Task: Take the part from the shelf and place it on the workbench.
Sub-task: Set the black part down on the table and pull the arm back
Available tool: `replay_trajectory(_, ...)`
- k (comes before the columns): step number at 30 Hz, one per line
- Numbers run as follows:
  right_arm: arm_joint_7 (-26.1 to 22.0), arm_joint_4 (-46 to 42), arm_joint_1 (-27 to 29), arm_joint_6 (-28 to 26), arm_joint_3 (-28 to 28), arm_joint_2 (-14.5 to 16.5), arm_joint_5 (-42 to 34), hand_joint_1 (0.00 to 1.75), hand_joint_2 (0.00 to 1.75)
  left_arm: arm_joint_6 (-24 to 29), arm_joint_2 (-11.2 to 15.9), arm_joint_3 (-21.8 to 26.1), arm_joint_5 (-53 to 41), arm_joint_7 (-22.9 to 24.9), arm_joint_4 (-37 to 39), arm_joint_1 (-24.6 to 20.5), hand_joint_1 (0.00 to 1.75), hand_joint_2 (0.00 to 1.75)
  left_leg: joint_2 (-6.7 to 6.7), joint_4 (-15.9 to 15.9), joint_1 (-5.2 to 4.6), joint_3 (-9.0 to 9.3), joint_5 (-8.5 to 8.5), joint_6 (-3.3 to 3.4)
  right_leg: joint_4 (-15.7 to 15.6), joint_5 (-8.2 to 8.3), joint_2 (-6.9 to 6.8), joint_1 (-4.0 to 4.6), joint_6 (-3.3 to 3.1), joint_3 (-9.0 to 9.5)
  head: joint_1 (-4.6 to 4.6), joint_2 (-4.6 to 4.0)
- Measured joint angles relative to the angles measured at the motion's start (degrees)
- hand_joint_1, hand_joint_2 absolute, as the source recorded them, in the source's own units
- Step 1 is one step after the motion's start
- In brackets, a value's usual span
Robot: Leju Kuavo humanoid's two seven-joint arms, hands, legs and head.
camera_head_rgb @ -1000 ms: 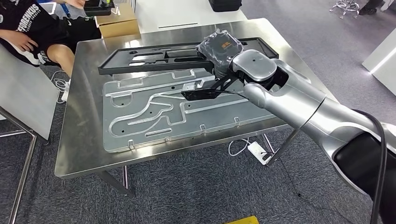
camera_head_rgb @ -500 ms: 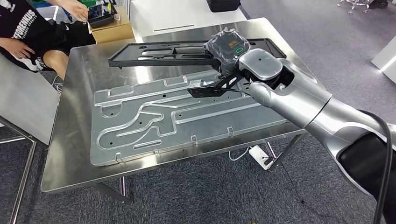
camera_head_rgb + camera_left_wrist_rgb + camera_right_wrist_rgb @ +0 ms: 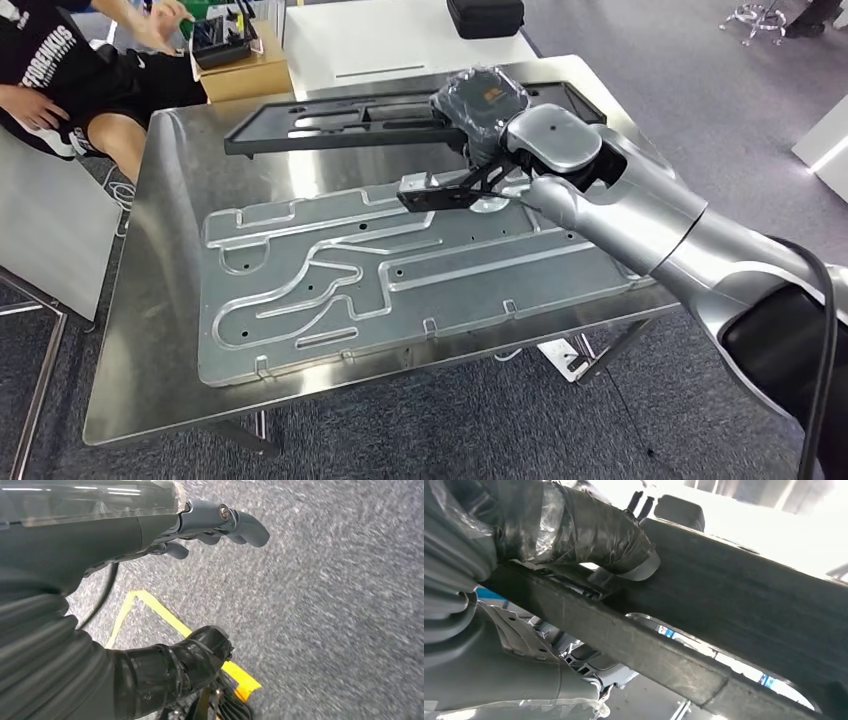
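Head view: stainless-steel workbench [image 3: 160, 330] bearing a large silver aluminium plate with raised winding channels [image 3: 330, 290] across its middle. Long flat black plastic frame part with cut-outs [image 3: 340, 118] along the far side of the bench, above the plate's far edge; whether it rests on the surface or is lifted cannot be told. Right hand [image 3: 478, 100], wrapped in clear film, grasps the part right of its middle. Seated person in a black shirt [image 3: 60, 70] at the far left; brown cardboard box [image 3: 245, 75] beyond the bench. Left wrist view: left hand [image 3: 210, 527] over grey carpet, fingers loosely curled, holding nothing. Right wrist view: right-hand thumb [image 3: 594, 530] clamped on the part's black bar [image 3: 734, 595].
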Motion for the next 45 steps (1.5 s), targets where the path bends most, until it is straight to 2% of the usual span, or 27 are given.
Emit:
replay_trajectory(2, -0.12, 0.00, 0.16, 0.10, -0.01, -0.29, -0.04, 1.75, 1.75, -0.71, -0.08, 0.25, 0.78, -0.59, 0.00, -0.18, 0.00, 1.75, -0.08, 0.12, 0.02, 0.17, -0.44, 0.17, 5.61, -2.10, -0.01, -0.33, 0.60, -4.07, -0.01, 0.00)
replay_trajectory(3, -0.19, 0.00, 0.28, 0.16, -0.01, -0.47, -0.07, 1.75, 1.75, -0.98, -0.14, 0.39, 1.01, -0.83, 0.00, -0.25, 0.00, 1.75, -0.17, 0.24, 0.05, 0.33, -0.74, 0.15, 6.13, -1.75, -0.03, -0.50, 0.83, -5.09, -0.01, 0.00)
replay_trajectory(4, -0.24, 0.00, 0.35, 0.22, -0.01, -0.66, -0.08, 1.75, 1.75, -1.13, -0.19, 0.52, 1.12, -0.97, 0.00, -0.27, 0.00, 1.75, -0.27, 0.41, 0.08, 0.60, -1.11, 0.06, 4.55, -0.09, -0.05, -0.67, 0.95, -5.08, -0.01, 0.00)
replay_trajectory(6, -0.31, -0.01, 0.32, 0.26, -0.01, -1.00, -0.13, 1.75, 1.75, -1.30, -0.27, 0.82, 1.16, -1.14, 0.00, -0.16, 0.00, 1.75, -0.39, 0.74, 0.13, 1.32, -1.95, -0.26, -2.38, 4.92, -0.08, -0.87, 0.89, -2.94, -0.01, 0.00)
replay_trajectory(7, -0.33, -0.01, 0.25, 0.28, -0.02, -1.15, -0.16, 1.75, 1.75, -1.32, -0.29, 0.96, 1.15, -1.28, 0.00, -0.13, 0.00, 1.75, -0.43, 0.91, 0.10, 1.55, -2.29, -0.46, -5.66, 6.20, -0.12, -0.77, 0.76, -1.95, 0.02, 0.00)
replay_trajectory(9, -0.40, -0.02, 0.24, 0.34, -0.03, -1.45, -0.32, 1.75, 1.75, -1.36, -0.31, 1.11, 1.10, -1.67, 0.00, -0.11, 0.00, 1.75, -0.45, 1.19, -0.02, 1.60, -2.67, -1.00, -8.41, 6.84, -0.14, -0.44, 0.17, -1.06, 0.05, 0.00)
replay_trajectory(12, -0.62, -0.04, 0.36, 0.44, -0.05, -1.83, -1.04, 1.75, 1.75, -1.53, -0.29, 1.14, 1.04, -2.08, 0.00, -0.12, 0.00, 1.75, -0.38, 1.99, -0.05, 1.52, -3.19, -1.73, -8.75, 7.29, -0.14, -0.45, -1.05, -0.52, 0.08, 0.00)
replay_trajectory(14, -0.75, -0.02, 0.47, 0.46, -0.11, -2.06, -1.77, 1.75, 1.75, -1.63, -0.25, 1.14, 0.95, -2.16, 0.00, -0.15, 0.00, 1.75, -0.23, 5.43, 0.09, -0.04, -5.14, -2.12, -8.99, 7.38, -0.15, -0.60, -1.63, -0.03, 0.07, -0.01)
replay_trajectory(16, -0.88, 0.07, 1.22, 0.43, -0.15, -2.18, -2.24, 1.75, 1.75, -1.68, -0.21, 1.14, 0.80, -2.21, 0.00, -0.19, 0.00, 1.75, -0.18, 12.57, 0.15, -3.67, -8.29, -2.45, -8.99, 7.25, -0.12, -0.49, -1.94, 0.07, 0.05, -0.01)
replay_trajectory(18, -1.00, 0.19, 2.55, 0.37, -0.16, -2.24, -2.52, 1.75, 1.75, -1.73, -0.20, 1.14, 0.68, -2.25, 0.00, -0.18, 0.00, 1.75, -0.17, 17.26, 0.17, -6.60, -9.56, -2.63, -8.91, 7.11, -0.04, -0.39, -2.06, 0.09, 0.06, 0.00)
replay_trajectory(19, -1.05, 0.25, 3.19, 0.31, -0.16, -2.25, -2.67, 1.75, 1.75, -1.74, -0.20, 1.14, 0.65, -2.27, 0.00, -0.17, 0.00, 1.75, -0.17, 16.66, 0.18, -6.69, -8.68, -2.64, -8.86, 7.05, 0.01, -0.38, -2.07, 0.12, 0.06, 0.00)
replay_trajectory(20, -1.13, 0.32, 3.77, 0.16, -0.18, -2.25, -2.84, 1.75, 1.75, -1.75, -0.19, 1.14, 0.61, -2.31, 0.00, -0.17, 0.00, 1.75, -0.15, 13.93, 0.20, -5.69, -6.81, -2.59, -8.81, 6.98, 0.05, -0.40, -2.03, 0.20, 0.06, 0.00)
replay_trajectory(22, -1.49, 0.53, 4.98, -0.44, -0.42, -2.26, -3.12, 1.75, 1.75, -1.78, -0.15, 1.14, 0.51, -2.44, 0.00, -0.19, 0.00, 1.75, -0.08, 6.15, 0.15, -2.44, -3.11, -2.40, -8.71, 6.81, 0.06, -0.35, -1.77, 0.39, 0.07, 0.00)
replay_trajectory(24, -2.03, 0.86, 6.55, -1.49, -0.79, -2.28, -3.35, 1.75, 1.75, -1.85, -0.13, 1.14, 0.34, -2.59, 0.00, -0.29, 0.00, 1.75, -0.07, 1.94, -0.10, -0.71, -2.24, -1.96, -8.66, 6.71, 0.04, -0.23, -1.21, 0.32, 0.07, 0.00)
replay_trajectory(25, -2.36, 1.05, 7.54, -2.16, -0.95, -2.28, -3.38, 1.75, 1.75, -1.89, -0.13, 1.14, 0.22, -2.63, 0.00, -0.33, 0.00, 1.75, -0.12, 1.61, -0.24, -0.59, -2.49, -1.68, -8.70, 6.69, 0.02, -0.17, -0.86, 0.30, 0.08, 0.00)
replay_trajectory(28, -3.11, 1.54, 10.83, -4.21, -1.16, -2.16, -3.07, 1.75, 1.75, -2.04, -0.13, 1.14, -0.02, -2.66, 0.00, -0.33, 0.00, 1.75, -0.18, 1.08, 0.11, -0.03, -1.35, -0.68, -7.94, 5.83, -0.05, -0.12, 0.12, 0.25, 0.10, 0.00)
replay_trajectory(30, -3.25, 1.83, 12.58, -5.04, -1.22, -2.07, -2.84, 1.75, 1.75, -2.12, -0.13, 1.14, -0.05, -2.64, 0.00, -0.38, 0.00, 1.75, -0.12, 0.78, 0.27, 0.09, -1.04, -0.25, -3.30, 2.85, -0.06, -0.23, 0.48, -1.82, 0.10, 0.00)
replay_trajectory(32, -3.31, 2.08, 13.99, -5.44, -1.36, -1.91, -2.79, 1.75, 1.75, -2.16, -0.13, 1.15, -0.05, -2.64, 0.00, -0.41, 0.00, 1.75, -0.13, 0.83, 0.17, 0.00, -1.09, -0.07, 4.18, -0.60, -0.07, -0.29, 0.73, -5.39, 0.09, -0.01)
replay_trajectory(33, -3.33, 2.21, 14.63, -5.54, -1.43, -1.83, -2.79, 1.75, 1.75, -2.18, -0.13, 1.16, -0.05, -2.64, 0.00, -0.41, 0.00, 1.75, -0.17, 0.90, 0.14, -0.02, -1.13, -0.03, 6.64, -1.19, -0.07, -0.34, 0.79, -6.57, 0.09, -0.01)
replay_trajectory(34, -3.35, 2.35, 15.11, -5.56, -1.48, -1.80, -2.78, 1.75, 1.75, -2.20, -0.13, 1.15, -0.05, -2.64, 0.00, -0.42, 0.00, 1.75, -0.23, 1.00, 0.11, -0.02, -1.20, -0.02, 7.07, -0.69, -0.07, -0.39, 0.77, -6.81, 0.10, -0.01)
replay_trajectory(35, -3.36, 2.48, 15.40, -5.56, -1.51, -1.80, -2.78, 1.75, 1.75, -2.21, -0.13, 1.15, -0.05, -2.64, 0.00, -0.42, 0.00, 1.75, -0.29, 1.14, 0.09, -0.01, -1.30, -0.07, 5.13, 0.85, -0.07, -0.42, 0.63, -5.89, 0.10, 0.00)
replay_trajectory(36, -3.37, 2.55, 15.51, -5.56, -1.58, -1.79, -2.77, 1.75, 1.75, -2.22, -0.13, 1.14, -0.05, -2.64, 0.00, -0.41, 0.00, 1.75, -0.34, 1.31, 0.07, 0.00, -1.43, -0.16, 1.46, 2.91, -0.07, -0.41, 0.37, -4.11, 0.10, 0.00)
replay_trajectory(38, -3.37, 2.64, 15.48, -5.57, -1.89, -1.72, -2.77, 1.75, 1.75, -2.24, -0.14, 1.15, -0.09, -2.64, 0.00, -0.42, 0.00, 1.75, -0.37, 1.65, -0.05, -0.11, -1.72, -0.52, -5.69, 5.57, -0.08, -0.14, -0.26, -0.67, 0.09, 0.00)
replay_trajectory(39, -3.37, 2.71, 15.50, -5.58, -2.08, -1.65, -2.78, 1.75, 1.75, -2.25, -0.15, 1.15, -0.13, -2.62, 0.00, -0.46, 0.00, 1.75, -0.36, 1.76, -0.11, -0.18, -1.83, -0.71, -7.56, 6.00, -0.10, 0.04, -0.48, 0.19, 0.09, 0.00)
replay_trajectory(41, -3.39, 2.91, 15.77, -5.61, -2.31, -1.29, -2.73, 1.75, 1.75, -2.26, -0.19, 1.16, -0.31, -2.53, 0.00, -0.52, 0.00, 1.75, -0.34, 1.72, -0.19, -0.19, -1.92, -1.15, -8.29, 5.95, -0.13, 0.35, -0.76, 0.40, 0.09, 0.00)
replay_trajectory(43, -3.48, 3.22, 16.35, -5.82, -2.37, -0.75, -2.59, 0.87, 0.87, -2.27, -0.19, 1.16, -0.53, -2.46, 0.00, -0.52, 0.00, 1.75, -0.32, 1.82, -0.13, -0.13, -2.27, -1.70, -8.87, 6.16, -0.18, 0.09, -1.23, 0.77, 0.09, 0.00)
replay_trajectory(45, -3.71, 3.63, 17.01, -6.51, -2.37, -0.03, -2.43, 0.00, 0.00, -2.27, -0.16, 1.16, -0.70, -2.52, 0.00, -0.53, 0.00, 1.75, -0.26, 4.90, -0.05, -1.40, -4.38, -2.24, -9.56, 6.46, -0.26, -0.28, -1.77, 1.22, 0.07, 0.00)
